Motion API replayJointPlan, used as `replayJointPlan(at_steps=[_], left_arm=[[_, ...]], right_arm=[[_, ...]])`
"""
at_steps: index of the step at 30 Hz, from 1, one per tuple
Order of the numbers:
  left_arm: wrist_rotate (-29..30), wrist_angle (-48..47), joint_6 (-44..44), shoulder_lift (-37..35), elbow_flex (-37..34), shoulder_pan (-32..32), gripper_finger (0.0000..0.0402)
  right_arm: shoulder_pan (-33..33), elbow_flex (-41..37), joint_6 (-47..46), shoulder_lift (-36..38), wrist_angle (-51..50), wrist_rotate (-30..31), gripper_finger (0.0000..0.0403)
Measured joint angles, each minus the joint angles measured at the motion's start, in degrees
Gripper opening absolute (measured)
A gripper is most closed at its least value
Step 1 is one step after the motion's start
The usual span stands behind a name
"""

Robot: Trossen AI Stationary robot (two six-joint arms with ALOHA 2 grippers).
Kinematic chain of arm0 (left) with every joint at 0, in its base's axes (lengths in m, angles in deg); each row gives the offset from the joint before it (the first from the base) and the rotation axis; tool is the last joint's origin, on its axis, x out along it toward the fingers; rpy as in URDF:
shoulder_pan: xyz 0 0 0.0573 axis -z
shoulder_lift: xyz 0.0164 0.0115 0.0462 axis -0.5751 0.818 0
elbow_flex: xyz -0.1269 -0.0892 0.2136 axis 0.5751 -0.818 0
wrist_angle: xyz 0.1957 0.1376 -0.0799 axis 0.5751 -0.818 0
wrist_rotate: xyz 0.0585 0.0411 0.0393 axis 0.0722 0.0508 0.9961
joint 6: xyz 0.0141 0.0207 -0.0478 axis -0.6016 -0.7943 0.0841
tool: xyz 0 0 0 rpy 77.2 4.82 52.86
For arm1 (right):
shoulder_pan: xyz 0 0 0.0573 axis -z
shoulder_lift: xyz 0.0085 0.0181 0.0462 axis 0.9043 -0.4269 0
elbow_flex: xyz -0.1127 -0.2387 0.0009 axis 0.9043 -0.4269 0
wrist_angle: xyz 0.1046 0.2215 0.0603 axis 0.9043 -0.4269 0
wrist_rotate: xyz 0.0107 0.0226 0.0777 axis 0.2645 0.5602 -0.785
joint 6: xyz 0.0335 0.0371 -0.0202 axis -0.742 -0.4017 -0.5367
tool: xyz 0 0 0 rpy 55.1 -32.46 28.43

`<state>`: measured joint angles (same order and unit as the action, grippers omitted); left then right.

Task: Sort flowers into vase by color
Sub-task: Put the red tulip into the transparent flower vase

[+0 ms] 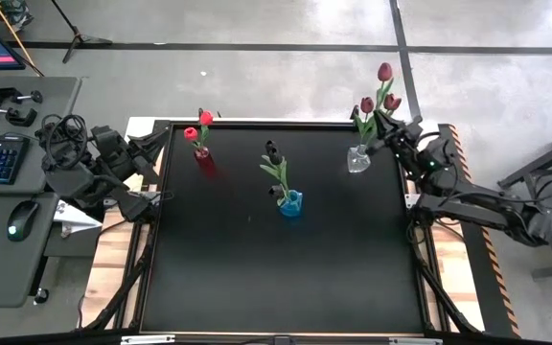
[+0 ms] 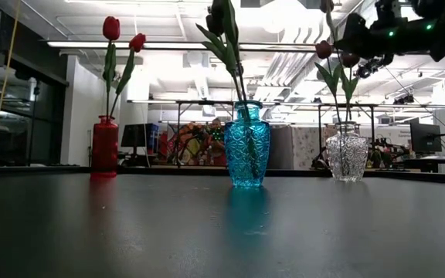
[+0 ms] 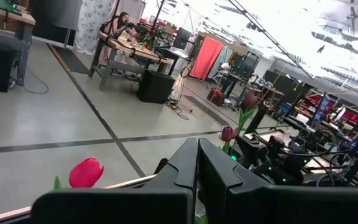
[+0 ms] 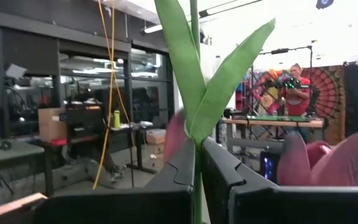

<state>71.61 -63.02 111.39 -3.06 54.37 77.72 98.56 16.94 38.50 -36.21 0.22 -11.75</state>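
Right now I see my right tool (image 1: 383, 142) clamped on a maroon tulip's stem (image 4: 196, 186) above the clear vase (image 1: 357, 160), my left tool (image 3: 197, 163) shut at the table's (image 1: 286, 278) left edge

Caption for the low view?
Red vase, blue vase and clear vase hold tulips; right gripper above the clear one.

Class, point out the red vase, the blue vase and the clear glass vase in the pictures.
red vase (image 2: 105, 145), low view, middle of its body.
blue vase (image 2: 246, 145), low view, middle of its body.
clear glass vase (image 2: 347, 153), low view, its rounded belly.
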Motion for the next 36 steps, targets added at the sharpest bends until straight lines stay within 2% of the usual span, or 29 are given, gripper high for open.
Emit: replayJointPlan(at_steps=[7, 15, 26, 31, 36], left_arm=[[0.7, 0.0, -1.9, 0.0, 0.0, 0.0, 0.0], [0.8, 0.0, -1.9, 0.0, 0.0, 0.0, 0.0], [0.8, 0.1, -1.9, 0.0, 0.0, 0.0, 0.0], [0.7, 0.3, -2.3, 0.0, 0.0, 0.0, 0.0], [0.7, 0.4, -3.4, 0.0, 0.0, 0.0, 0.0]], right_arm=[[2.4, -0.1, 0.0, -4.7, 0.8, -1.1, 0.0], [4.1, -0.1, 0.0, -8.7, 6.2, -2.2, 0.0], [2.5, -0.2, -3.4, -8.5, 3.9, -1.8, 0.0005], [2.5, -0.2, -3.3, -4.9, 0.3, 0.5, 0.0034], [2.5, -0.2, -4.1, 0.2, -6.3, 2.8, 0.0099]])
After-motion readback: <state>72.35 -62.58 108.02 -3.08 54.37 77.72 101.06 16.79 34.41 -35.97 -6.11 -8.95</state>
